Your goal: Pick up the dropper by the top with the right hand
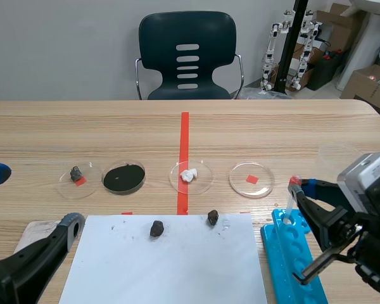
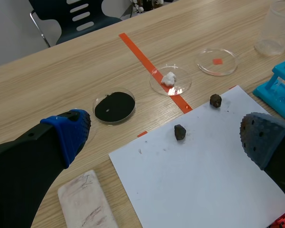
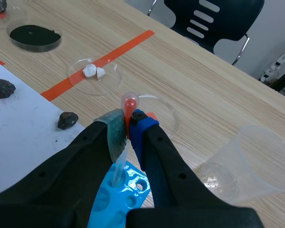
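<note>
1. Right pincer (image 3: 128,127) is clenched on the dropper (image 3: 129,102). The pads squeeze it just below the bulb, and the bulb pokes out past the fingertips.
2. The dropper stands at the far end of the blue rack (image 3: 109,206), at the near right of the table (image 1: 272,126), just right of the white paper sheet (image 1: 164,266). Its lower end meets one of the rack holes.
3. Long axis is near upright with a slight lean, bulb up and tip down into the rack.
4. It has a thin clear plastic stem with an orange-red bulb on top.
5. Left pincer (image 2: 165,135) is released, fingers wide apart with nothing between them. It hangs to the left of the paper, well apart from the dropper.
6. A clear plastic cup (image 3: 249,161) sits on the table near the right pincer, beyond the rack.
</note>
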### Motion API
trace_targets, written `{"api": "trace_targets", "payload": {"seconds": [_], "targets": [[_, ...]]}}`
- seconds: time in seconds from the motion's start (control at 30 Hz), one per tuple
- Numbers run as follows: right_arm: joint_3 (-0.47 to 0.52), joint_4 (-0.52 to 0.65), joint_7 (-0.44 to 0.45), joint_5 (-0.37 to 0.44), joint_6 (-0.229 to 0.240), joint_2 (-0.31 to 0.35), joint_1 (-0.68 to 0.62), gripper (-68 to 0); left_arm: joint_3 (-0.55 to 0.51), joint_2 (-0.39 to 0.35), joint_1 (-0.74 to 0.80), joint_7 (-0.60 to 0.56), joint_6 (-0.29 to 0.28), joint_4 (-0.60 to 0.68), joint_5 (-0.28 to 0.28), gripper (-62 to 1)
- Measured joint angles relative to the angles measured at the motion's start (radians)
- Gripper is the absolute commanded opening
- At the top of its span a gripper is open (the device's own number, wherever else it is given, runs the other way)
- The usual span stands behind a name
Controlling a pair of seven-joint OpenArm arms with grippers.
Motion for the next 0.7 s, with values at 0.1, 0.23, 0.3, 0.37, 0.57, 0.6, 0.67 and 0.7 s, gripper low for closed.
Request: {"api": "trace_targets", "payload": {"seconds": [0.1, 0.23, 0.3, 0.37, 0.57, 0.6, 0.67, 0.7], "targets": [[0.0, 0.021, -0.001, 0.0, -0.003, 0.0, -0.028, -67.1, 0.0, 0.0, 0.0, 0.0, 0.0, 0.0, 0.0, 1.4], [0.0, 0.069, -0.002, 0.0, -0.057, 0.0, -0.061, -67.1, 0.0, 0.0, 0.0, 0.0, 0.0, 0.0, 0.0, 1.4], [0.002, 0.091, -0.002, -0.001, -0.064, 0.0, -0.076, -67.1, 0.0, 0.0, 0.0, 0.0, 0.0, 0.0, 0.0, 1.4], [0.008, 0.117, -0.002, -0.008, -0.063, 0.0, -0.094, -67.1, 0.0, 0.0, 0.0, 0.0, 0.0, 0.0, 0.0, 1.4], [0.055, 0.2, -0.001, -0.008, -0.063, 0.0, -0.158, -67.1, 0.0, 0.0, 0.0, 0.0, 0.0, 0.0, 0.0, 1.4], [0.063, 0.218, -0.002, -0.008, -0.063, 0.0, -0.17, -67.1, 0.0, 0.0, 0.0, 0.0, 0.0, 0.0, 0.0, 1.4], [0.078, 0.249, -0.002, -0.008, -0.063, 0.0, -0.196, -67.1, 0.0, 0.0, 0.0, 0.001, 0.0, 0.0, 0.0, 1.4], [0.086, 0.266, -0.002, -0.008, -0.063, 0.0, -0.21, -67.1, 0.0, 0.0, 0.0, 0.002, 0.0, 0.0, 0.0, 1.4]]}}
